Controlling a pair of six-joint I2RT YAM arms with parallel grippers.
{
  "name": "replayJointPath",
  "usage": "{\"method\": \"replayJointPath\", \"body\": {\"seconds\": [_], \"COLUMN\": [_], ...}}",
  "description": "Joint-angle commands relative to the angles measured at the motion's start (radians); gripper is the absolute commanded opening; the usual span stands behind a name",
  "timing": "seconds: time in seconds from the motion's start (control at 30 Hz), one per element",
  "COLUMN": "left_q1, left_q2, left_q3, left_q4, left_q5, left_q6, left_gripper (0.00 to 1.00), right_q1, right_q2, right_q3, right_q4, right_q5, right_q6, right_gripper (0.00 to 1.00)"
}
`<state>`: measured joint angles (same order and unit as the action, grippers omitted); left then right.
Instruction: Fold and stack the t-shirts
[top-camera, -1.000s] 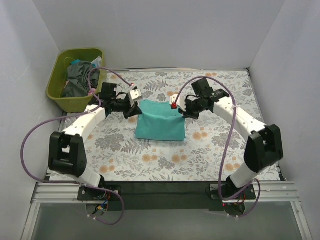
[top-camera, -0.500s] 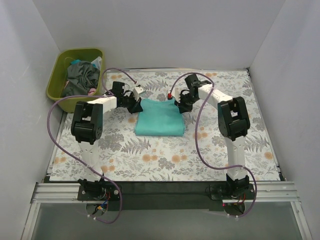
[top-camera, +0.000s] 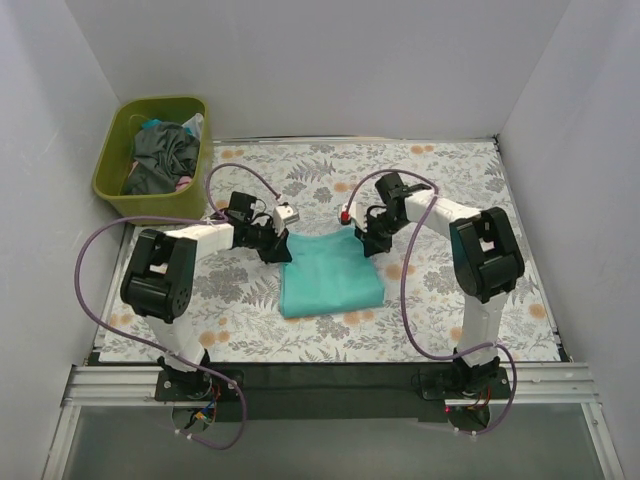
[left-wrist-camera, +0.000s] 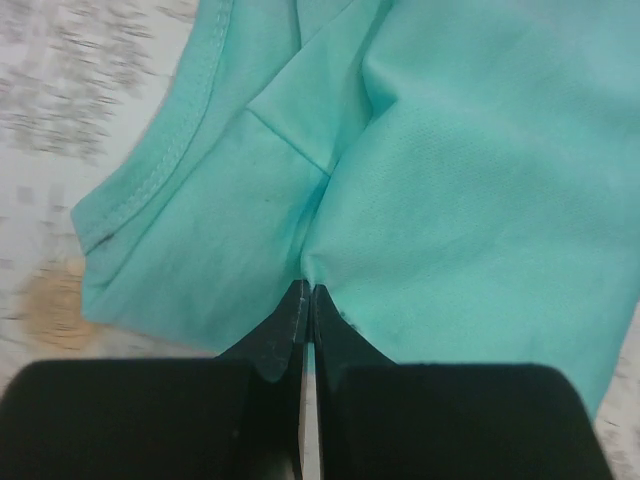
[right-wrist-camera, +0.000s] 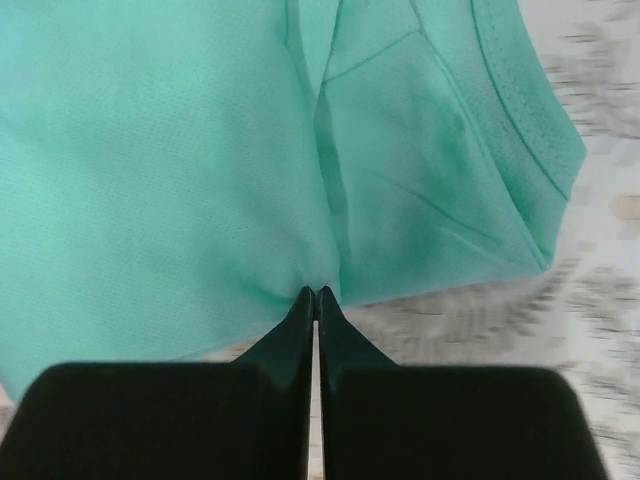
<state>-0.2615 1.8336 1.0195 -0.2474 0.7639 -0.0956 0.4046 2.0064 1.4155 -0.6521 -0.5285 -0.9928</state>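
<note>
A folded teal t-shirt (top-camera: 330, 277) lies on the floral table, near the middle. My left gripper (top-camera: 281, 246) is shut on its far left corner. In the left wrist view the jaws (left-wrist-camera: 307, 292) pinch a fold of the teal cloth (left-wrist-camera: 450, 180). My right gripper (top-camera: 368, 241) is shut on its far right corner. In the right wrist view the jaws (right-wrist-camera: 316, 292) pinch the teal cloth (right-wrist-camera: 160, 170) at its edge. Both grippers sit low at the table.
A green bin (top-camera: 115, 175) with dark and coloured clothes (top-camera: 160, 152) stands at the far left corner. White walls close in the floral tablecloth (top-camera: 450, 290) on three sides. Purple cables loop beside both arms.
Both grippers have pulled the teal shirt toward the near edge of the table. The shirt now lies lower in the top view, and both arms are drawn back.
</note>
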Motion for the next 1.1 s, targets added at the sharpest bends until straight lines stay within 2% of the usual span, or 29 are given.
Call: {"method": "replayJointPath", "body": {"seconds": [0.0,0.1,0.2,0.23,0.3,0.33,0.4,0.5,0.6,0.63,0.77,0.93,1.07], "left_q1": [-0.027,-0.028,-0.028,-0.028,-0.027,-0.024,-0.024,-0.027,-0.067,-0.096,-0.169,-0.229,-0.266], "left_q2": [-0.164,-0.255,-0.338,-0.356,-0.378,-0.388,-0.393,-0.375,-0.32,-0.304,-0.286,-0.269,-0.243], "left_q3": [-0.084,-0.137,-0.144,-0.134,-0.09,-0.072,-0.023,0.013,0.042,0.044,0.001,-0.059,-0.065], "left_q4": [-0.064,-0.147,-0.233,-0.254,-0.283,-0.308,-0.323,-0.291,-0.276,-0.253,-0.155,-0.041,-0.033], "left_q5": [0.073,0.109,0.121,0.108,0.088,0.081,0.087,0.107,0.107,0.101,0.054,-0.002,0.0], "left_q6": [-0.064,-0.05,-0.012,-0.009,0.039,0.054,0.091,0.135,0.148,0.136,0.132,0.152,0.178], "left_gripper": [0.0,0.0,0.11,0.2,0.29,0.31,0.45,0.5,0.5,0.5,0.5,0.5,0.5], "right_q1": [0.056,0.085,0.083,0.065,0.042,0.018,-0.012,-0.027,-0.026,-0.024,-0.006,0.022,0.04], "right_q2": [-0.141,-0.257,-0.331,-0.357,-0.377,-0.389,-0.388,-0.341,-0.233,-0.165,-0.002,0.126,0.172], "right_q3": [-0.143,-0.243,-0.26,-0.253,-0.201,-0.181,-0.121,-0.066,0.037,0.103,0.258,0.315,0.304], "right_q4": [-0.046,-0.052,-0.057,-0.064,-0.084,-0.104,-0.11,-0.11,-0.106,-0.106,-0.093,0.009,0.045], "right_q5": [-0.07,-0.105,-0.081,-0.079,-0.076,-0.077,-0.103,-0.146,-0.239,-0.263,-0.364,-0.395,-0.407], "right_q6": [0.045,0.103,0.169,0.18,0.203,0.207,0.221,0.235,0.301,0.33,0.459,0.597,0.652], "right_gripper": [0.01,0.01,0.11,0.21,0.35,0.5,0.58,0.57,0.51,0.46,0.38,0.35,0.32]}}
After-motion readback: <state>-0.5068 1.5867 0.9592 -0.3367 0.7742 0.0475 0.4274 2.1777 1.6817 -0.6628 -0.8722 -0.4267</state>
